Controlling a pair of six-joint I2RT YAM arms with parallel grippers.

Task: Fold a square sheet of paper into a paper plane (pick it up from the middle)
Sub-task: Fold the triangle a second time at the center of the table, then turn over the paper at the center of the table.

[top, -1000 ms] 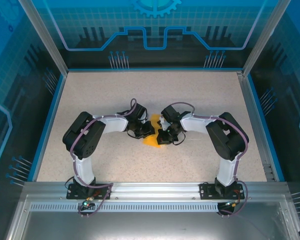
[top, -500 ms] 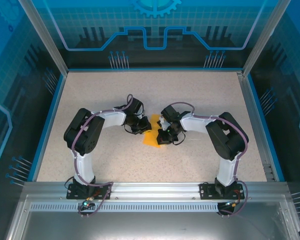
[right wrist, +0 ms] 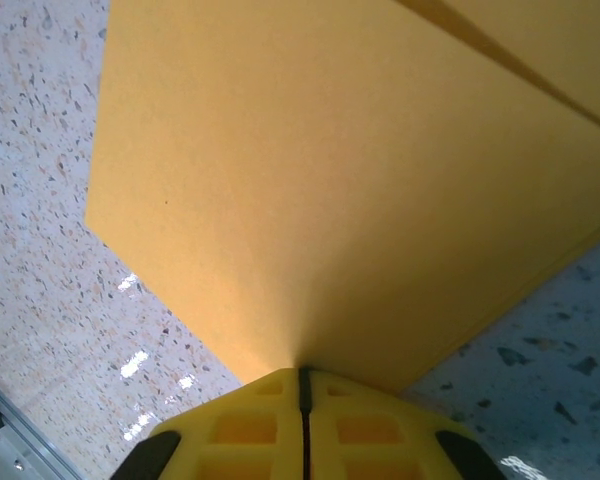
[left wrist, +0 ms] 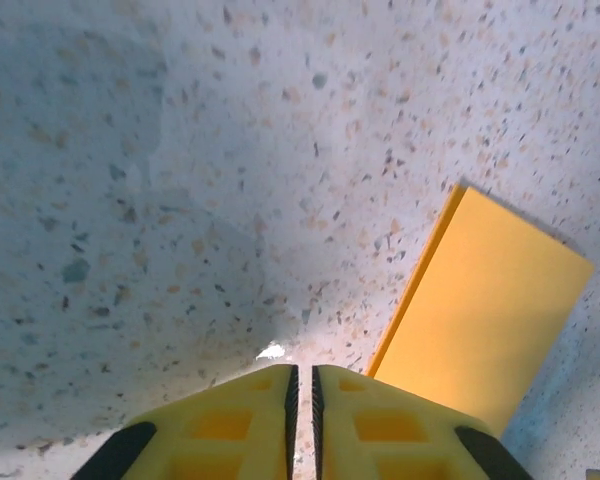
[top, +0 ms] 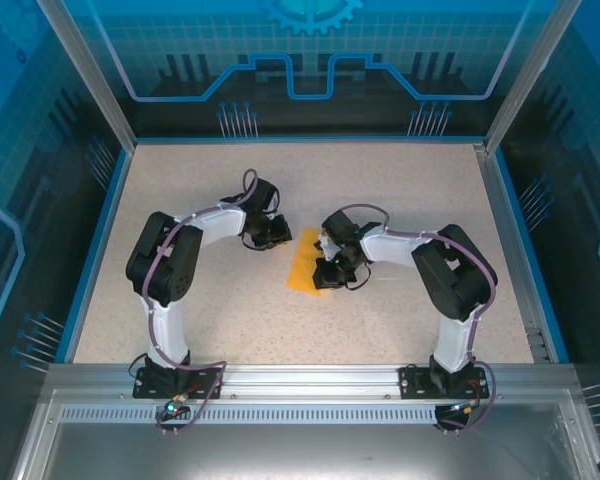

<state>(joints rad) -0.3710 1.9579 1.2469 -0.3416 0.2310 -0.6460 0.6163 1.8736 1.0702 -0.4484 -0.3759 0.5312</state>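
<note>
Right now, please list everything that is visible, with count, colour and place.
table: one, speckled beige, under everything
paper sheet: one, orange, folded, middle of the table
walls: three, blue, around the table
rail: one, silver, near edge
left arm, right arm: two, black and white, bolted at the rail
left pincer: one, yellow, slightly open and empty, beside the paper sheet
right pincer: one, yellow, shut on the paper sheet's edge
</note>
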